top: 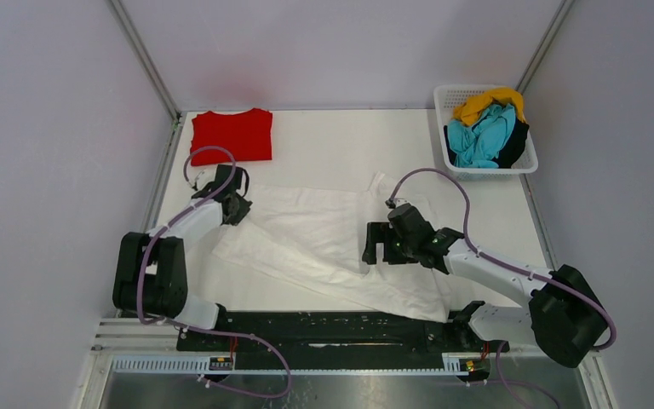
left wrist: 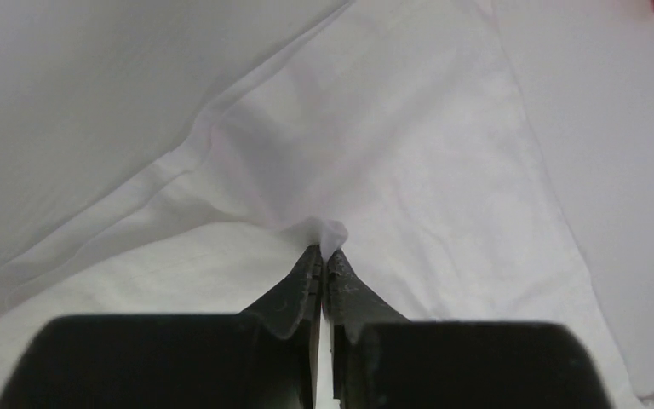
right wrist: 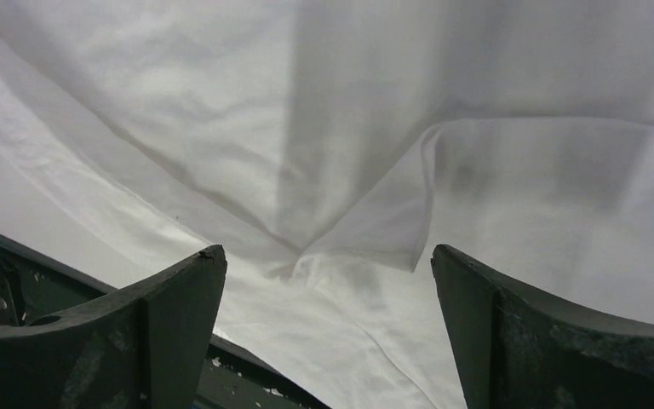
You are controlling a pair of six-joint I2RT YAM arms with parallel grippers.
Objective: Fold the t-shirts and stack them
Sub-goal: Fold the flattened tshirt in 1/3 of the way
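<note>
T-shirt (top: 324, 234), white, lies spread on the table (top: 332, 145); the left claw (left wrist: 321, 258) is pinched tight on a fold at its left edge, while the right claw (top: 381, 243) gapes wide above its right half, holding nothing. A folded red t-shirt (top: 232, 135) lies far left; more t-shirts (top: 485, 132) fill the basket (top: 439, 100).

Surfaces shown: the white t-shirt (top: 306, 239), thin matt cloth with soft creases; the red t-shirt (top: 232, 135), smooth matt cloth; the basket (top: 453, 95), white plastic lattice; fingers (right wrist: 170, 315) of the right gripper (right wrist: 328, 256), matt black, grainy and scuffed, probably plastic
</note>
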